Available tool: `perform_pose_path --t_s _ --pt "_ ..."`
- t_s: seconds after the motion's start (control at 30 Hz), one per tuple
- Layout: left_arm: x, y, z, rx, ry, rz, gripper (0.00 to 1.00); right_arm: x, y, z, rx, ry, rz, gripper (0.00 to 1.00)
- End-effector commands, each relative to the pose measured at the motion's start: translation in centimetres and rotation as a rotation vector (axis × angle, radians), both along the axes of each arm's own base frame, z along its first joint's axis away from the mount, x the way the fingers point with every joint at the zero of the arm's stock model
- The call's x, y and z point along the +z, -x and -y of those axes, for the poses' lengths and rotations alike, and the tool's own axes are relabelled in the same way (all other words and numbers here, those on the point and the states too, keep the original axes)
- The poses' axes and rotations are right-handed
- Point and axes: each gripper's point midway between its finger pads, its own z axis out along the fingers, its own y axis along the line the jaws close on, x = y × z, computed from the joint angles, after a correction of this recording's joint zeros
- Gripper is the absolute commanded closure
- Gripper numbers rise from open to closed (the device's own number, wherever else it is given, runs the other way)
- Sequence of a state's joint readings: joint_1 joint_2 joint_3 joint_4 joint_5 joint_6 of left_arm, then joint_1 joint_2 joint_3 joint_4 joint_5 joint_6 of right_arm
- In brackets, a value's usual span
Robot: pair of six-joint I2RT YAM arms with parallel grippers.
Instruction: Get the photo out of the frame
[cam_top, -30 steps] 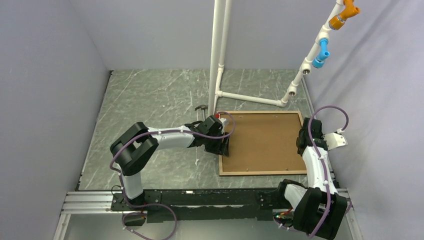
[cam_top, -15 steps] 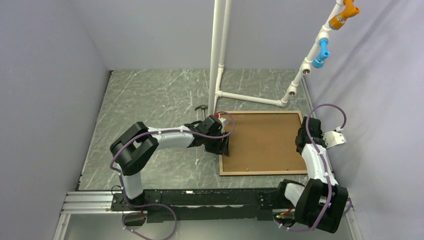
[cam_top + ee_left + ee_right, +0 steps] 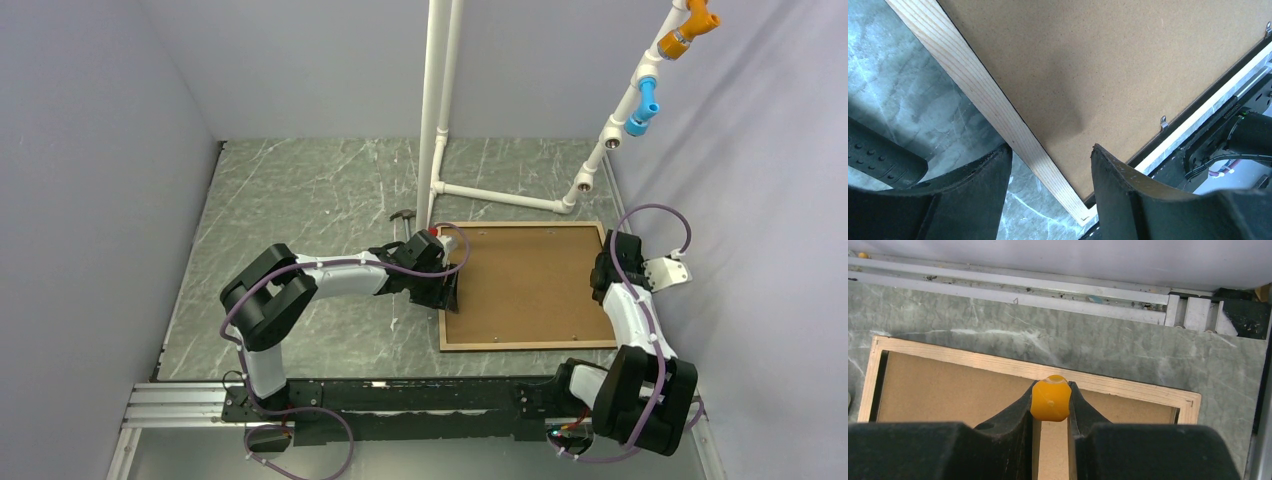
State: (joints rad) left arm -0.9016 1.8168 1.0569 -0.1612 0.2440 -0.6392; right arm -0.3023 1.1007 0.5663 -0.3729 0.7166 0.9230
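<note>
The right claw stays clenched on a rounded orange lump above the right rail of the thin, pale-backed rectangular picture frame; its arm has shifted. The left claw stays spread astride the left rail. The unmoved frame holds the brown-backed photo face down.

Soft, even light leaves only faint shadows on the marbled surface. A diffuse shadow darkens the photo on its brown back, beside the left end effector, itself dark and slightly blurred. The orange lump pinched in the right end effector looks crisp.
</note>
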Motion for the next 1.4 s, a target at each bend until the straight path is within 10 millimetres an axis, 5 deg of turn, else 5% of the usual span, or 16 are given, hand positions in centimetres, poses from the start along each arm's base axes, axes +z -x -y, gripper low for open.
perform_pose_path --t_s 0.0,0.73,0.83,1.03,1.17,1.37 --pt "-3.2 1.1 -1.7 -0.01 -0.088 -0.046 0.36 0.2 -1.3 0.2 0.019 0.006 0.046 1.0" --pt "-3.4 1.1 -1.9 0.001 -0.088 -0.05 0.36 -0.4 -2.7 -2.5 0.144 -0.102 0.088 1.0" --pt "-3.4 1.1 -2.0 0.005 -0.09 -0.048 0.36 0.5 -3.0 -3.6 0.183 -0.119 0.097 1.0" --pt "-2.3 0.8 -1.2 0.009 -0.048 -0.059 0.34 5.5 -3.5 -4.9 0.28 -0.019 0.049 1.0" --pt "-0.6 0.4 -0.3 0.013 0.016 -0.059 0.32 7.6 -4.6 -8.5 0.477 0.004 0.01 1.0" --pt "0.3 0.4 -0.4 0.01 0.054 -0.051 0.29 6.0 -3.1 -16.1 0.858 -0.098 -0.074 1.0"
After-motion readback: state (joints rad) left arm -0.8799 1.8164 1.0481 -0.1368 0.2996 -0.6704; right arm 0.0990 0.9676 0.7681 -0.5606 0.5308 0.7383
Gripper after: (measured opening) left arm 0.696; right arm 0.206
